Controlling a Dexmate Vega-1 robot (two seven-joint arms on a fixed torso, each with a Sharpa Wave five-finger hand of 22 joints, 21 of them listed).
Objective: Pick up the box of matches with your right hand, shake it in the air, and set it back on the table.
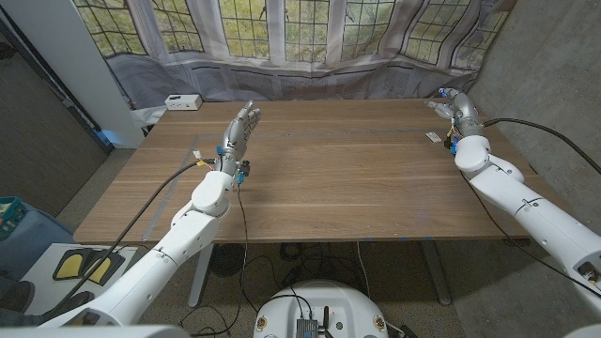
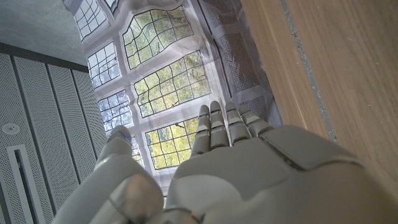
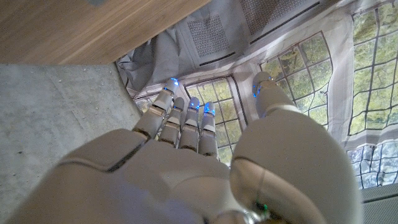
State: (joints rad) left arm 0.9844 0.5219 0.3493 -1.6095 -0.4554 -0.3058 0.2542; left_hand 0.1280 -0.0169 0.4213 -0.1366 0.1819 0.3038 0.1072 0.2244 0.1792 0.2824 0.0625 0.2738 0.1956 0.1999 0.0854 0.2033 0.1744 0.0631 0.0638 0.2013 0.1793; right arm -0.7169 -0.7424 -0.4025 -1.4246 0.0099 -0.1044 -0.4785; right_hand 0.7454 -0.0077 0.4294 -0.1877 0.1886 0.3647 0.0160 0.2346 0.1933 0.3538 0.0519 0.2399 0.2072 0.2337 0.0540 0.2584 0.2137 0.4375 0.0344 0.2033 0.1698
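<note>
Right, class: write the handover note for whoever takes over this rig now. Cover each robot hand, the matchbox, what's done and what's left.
Left robot hand: open, fingers straight, holding nothing, over the left side of the brown wooden table.
Right robot hand: open and empty, at the table's far right corner.
Small pale flat box, apparently the matches though too small to be sure: lying on the table just beside the right robot hand, not held.
Done: nothing that shows.
Left: grasp the box with the right robot hand, lift it, shake it, then set it back down.
</note>
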